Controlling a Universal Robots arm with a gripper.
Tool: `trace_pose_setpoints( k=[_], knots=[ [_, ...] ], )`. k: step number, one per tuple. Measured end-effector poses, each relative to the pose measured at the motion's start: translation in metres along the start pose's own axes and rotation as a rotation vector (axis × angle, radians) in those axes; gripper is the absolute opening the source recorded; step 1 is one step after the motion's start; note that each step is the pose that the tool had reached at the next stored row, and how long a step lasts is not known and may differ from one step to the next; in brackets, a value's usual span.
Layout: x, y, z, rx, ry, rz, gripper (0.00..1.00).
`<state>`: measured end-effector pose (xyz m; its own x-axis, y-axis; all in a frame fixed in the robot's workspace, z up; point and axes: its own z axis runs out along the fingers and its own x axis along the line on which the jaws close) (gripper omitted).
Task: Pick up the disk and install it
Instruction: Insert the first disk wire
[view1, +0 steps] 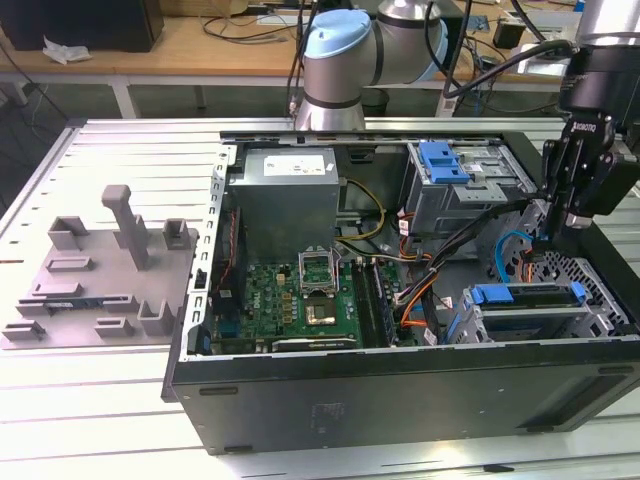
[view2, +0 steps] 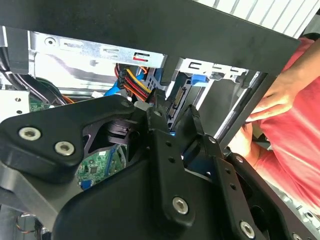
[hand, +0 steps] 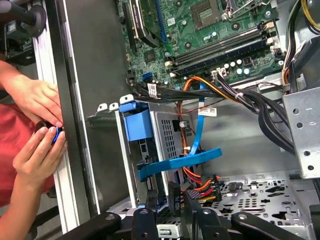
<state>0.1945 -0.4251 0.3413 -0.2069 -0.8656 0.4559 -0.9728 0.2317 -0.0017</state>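
Note:
The disk (view1: 530, 318), silver with blue side rails, stands on edge in the lower drive cage at the front corner of the open computer case (view1: 400, 395), on the exterior view's right. My gripper (view1: 548, 232) hangs just above the cage's far end, beside the case wall. In the first wrist view the disk (hand: 147, 155) stands edge-on in its cage under a blue bar (hand: 180, 162), and my gripper (hand: 170, 200) sits at its end. The second wrist view puts the gripper (view2: 176, 125) right against the cage's end, with a blue tab (view2: 199, 79) beyond it.
A person's hands (hand: 35, 125) hold a small dark and blue thing outside the case wall next to the cage. Orange, black and blue cables (view1: 440, 260) run close to the gripper. The grey power supply (view1: 285, 195), the motherboard (view1: 310, 295) and an upper cage with a blue latch (view1: 445, 160) lie inside. A grey fixture plate (view1: 100, 270) lies outside.

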Motion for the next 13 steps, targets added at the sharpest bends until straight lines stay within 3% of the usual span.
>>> trace_pose_setpoints(
  k=[6,10,13],
  knots=[
    [-0.0014,0.0017,0.0006,-0.0114,-0.0010,0.031,0.35],
    [-0.0056,0.0028,-0.0012,-0.0147,-0.0005,0.038,0.35],
    [-0.0061,0.0025,-0.0008,-0.0143,0.0050,0.040,0.35]
  ],
)
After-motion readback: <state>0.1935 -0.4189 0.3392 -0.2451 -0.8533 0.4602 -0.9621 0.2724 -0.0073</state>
